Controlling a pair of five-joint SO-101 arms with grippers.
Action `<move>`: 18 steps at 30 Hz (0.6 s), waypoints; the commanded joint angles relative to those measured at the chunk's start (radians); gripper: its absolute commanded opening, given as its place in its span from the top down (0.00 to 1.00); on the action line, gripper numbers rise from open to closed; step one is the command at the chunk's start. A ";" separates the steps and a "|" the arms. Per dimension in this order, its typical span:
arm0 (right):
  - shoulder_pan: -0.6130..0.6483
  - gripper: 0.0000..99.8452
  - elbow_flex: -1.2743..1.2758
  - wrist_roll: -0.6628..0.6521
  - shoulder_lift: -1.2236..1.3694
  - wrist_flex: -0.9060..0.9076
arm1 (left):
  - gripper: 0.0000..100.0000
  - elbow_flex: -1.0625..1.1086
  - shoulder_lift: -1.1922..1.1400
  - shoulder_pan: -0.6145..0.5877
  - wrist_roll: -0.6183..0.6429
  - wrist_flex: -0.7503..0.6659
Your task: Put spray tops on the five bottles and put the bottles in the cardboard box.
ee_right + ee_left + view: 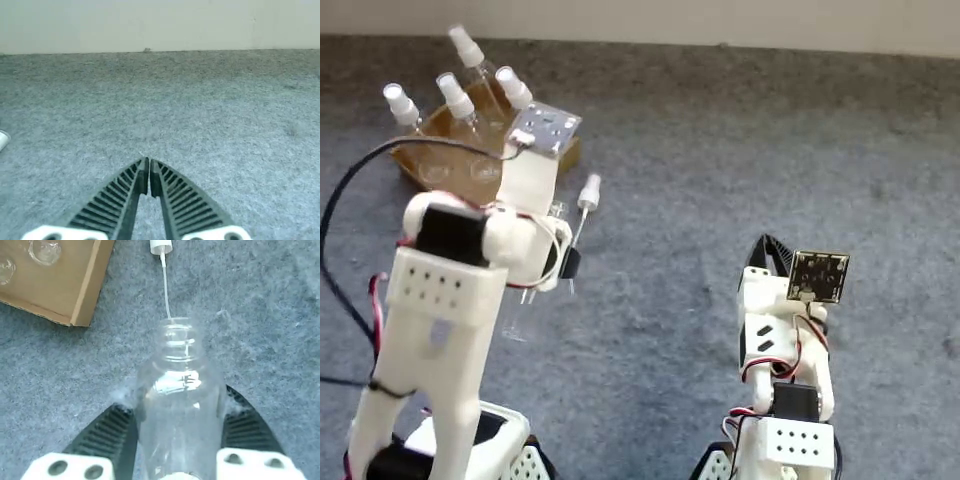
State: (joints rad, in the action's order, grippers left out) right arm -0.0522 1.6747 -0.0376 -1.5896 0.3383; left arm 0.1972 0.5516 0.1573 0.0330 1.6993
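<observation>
A clear bottle (175, 390) without a top is up above the carpet, held at its sides by my left gripper (175, 405), which is shut on it. Just past its open neck lies a white spray top (161, 246) with its thin tube pointing toward the neck; from above the spray top (588, 190) sits right of the cardboard box (430, 170). In the box stand several bottles (460, 100) with spray tops on. My right gripper (149, 172) is shut on nothing, low over bare carpet, with its arm (790, 330) at the front right.
The box's near corner (75, 295) lies close beside the held bottle. My left arm (510, 240) covers the ground in front of the box. Grey carpet stretches open between the arms and toward the far wall (160, 25).
</observation>
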 commanded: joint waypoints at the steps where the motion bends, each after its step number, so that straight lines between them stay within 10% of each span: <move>1: 0.012 0.99 0.177 -0.006 -0.005 0.005 | 0.94 0.111 0.131 0.016 -0.003 -0.112; 18: 0.012 0.99 0.177 -0.006 -0.005 0.007 | 0.94 0.751 0.470 -0.156 -0.002 -0.825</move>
State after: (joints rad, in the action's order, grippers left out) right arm -0.0522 1.6747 -0.0376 -1.5896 0.3414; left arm 0.8431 0.9659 0.0775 0.0330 1.0564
